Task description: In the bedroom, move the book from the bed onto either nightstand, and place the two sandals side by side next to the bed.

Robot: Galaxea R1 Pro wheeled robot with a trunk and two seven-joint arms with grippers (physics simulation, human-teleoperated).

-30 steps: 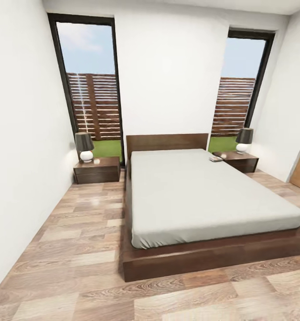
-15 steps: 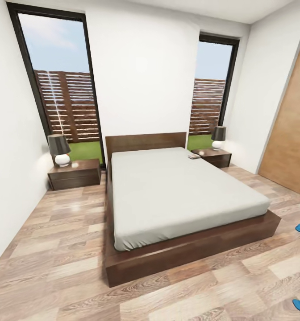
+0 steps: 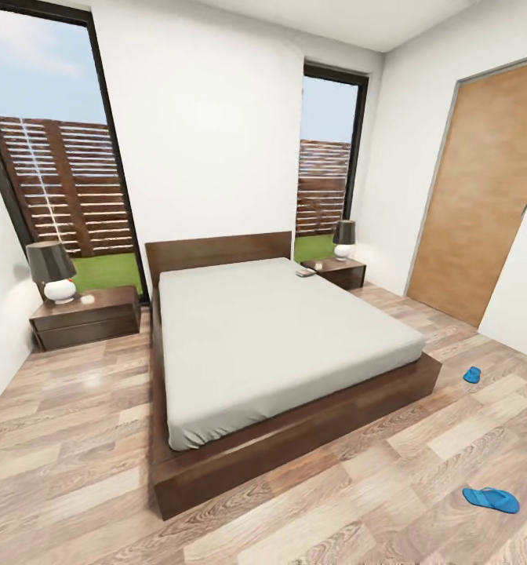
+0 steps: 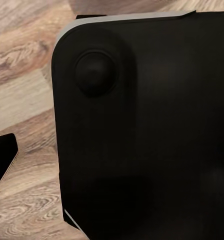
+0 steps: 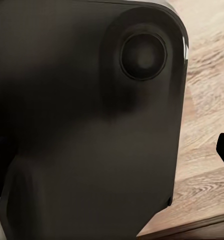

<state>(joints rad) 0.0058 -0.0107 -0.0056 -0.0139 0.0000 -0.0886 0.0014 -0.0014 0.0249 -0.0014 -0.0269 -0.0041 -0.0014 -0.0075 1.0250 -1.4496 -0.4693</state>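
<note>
From the head view I judged nothing was done yet. The book [image 3: 304, 272] lay on the bed [image 3: 279, 337] at its far right corner, just beside the right-hand nightstand [image 3: 338, 271], not on it. The two sandals [image 3: 490, 498] were on the wood floor [image 3: 75, 439], well apart from each other: the near one out in the open, the other sandal [image 3: 472, 375] closer to the bed's foot. Both wrist views faced dark robot housing, so I could not tell how either arm's fingers stood. All three moves remained.
</note>
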